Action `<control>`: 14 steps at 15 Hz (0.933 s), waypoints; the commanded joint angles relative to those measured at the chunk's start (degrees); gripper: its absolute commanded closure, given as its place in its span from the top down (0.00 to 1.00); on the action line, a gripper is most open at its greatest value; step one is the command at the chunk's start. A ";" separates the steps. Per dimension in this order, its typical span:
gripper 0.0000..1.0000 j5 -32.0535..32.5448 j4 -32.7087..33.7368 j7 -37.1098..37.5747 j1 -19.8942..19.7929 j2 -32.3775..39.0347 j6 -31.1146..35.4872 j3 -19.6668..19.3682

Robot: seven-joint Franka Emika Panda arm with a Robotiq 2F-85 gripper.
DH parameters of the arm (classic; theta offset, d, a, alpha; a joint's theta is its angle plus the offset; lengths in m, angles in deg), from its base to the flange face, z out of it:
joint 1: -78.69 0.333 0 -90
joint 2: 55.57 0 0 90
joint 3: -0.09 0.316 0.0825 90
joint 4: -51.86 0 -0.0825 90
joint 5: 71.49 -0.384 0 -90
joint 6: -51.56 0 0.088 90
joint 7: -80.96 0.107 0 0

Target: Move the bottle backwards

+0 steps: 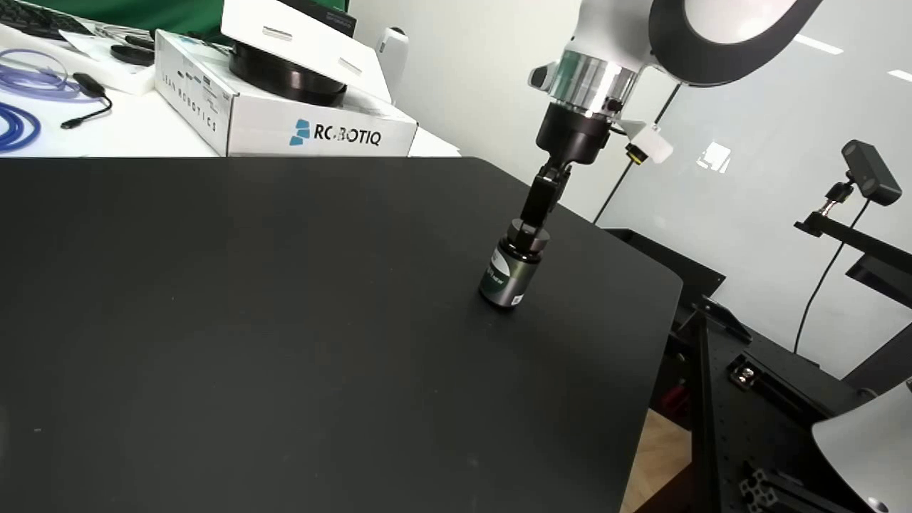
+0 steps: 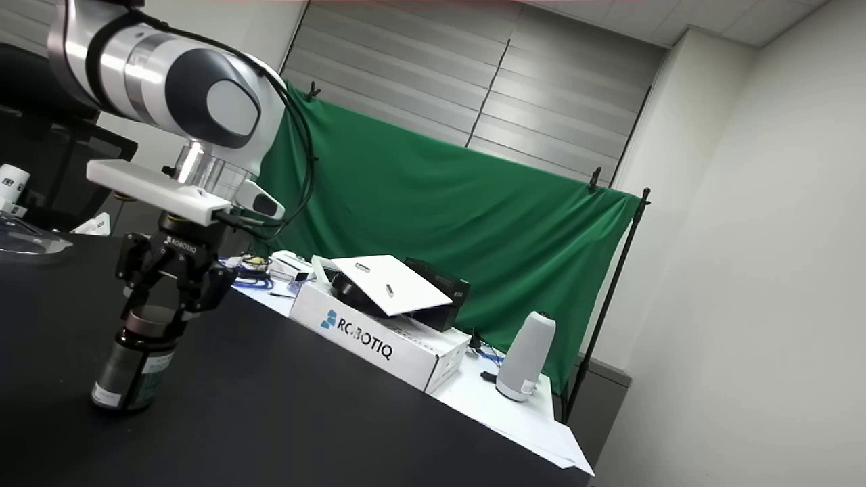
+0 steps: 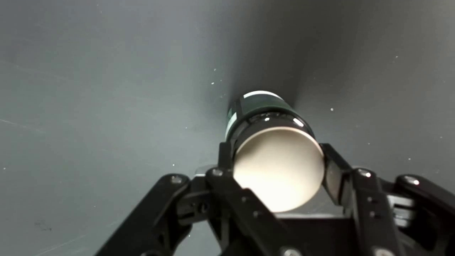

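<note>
Bottle, one: small, upright, at the right part of the black tabletop in an exterior view; whether its base touches, I cannot tell. Gripper, one: jaws holding the bottle's cap between them, a finger against each side. White box lettered ROBOTIQ, one: far side, on a white table. Green cloth, one: hung beyond the box.

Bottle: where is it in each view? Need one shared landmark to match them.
In an exterior view: bottle just right of centre, slightly below mid-height.
In an exterior view: bottle in the lower left.
Wrist view: bottle right of centre, cap towards the camera.
Shared landmark: the gripper, with its fingers at the cap in all three views.
</note>
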 commanded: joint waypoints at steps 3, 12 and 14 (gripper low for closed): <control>0.36 3.00 -0.31 0.30 -0.55 -5.77 -5.43 -0.44; 0.36 8.56 7.31 2.18 -2.99 -2.55 -5.14 -3.09; 0.36 8.70 11.78 2.88 -3.07 1.07 -5.67 -3.45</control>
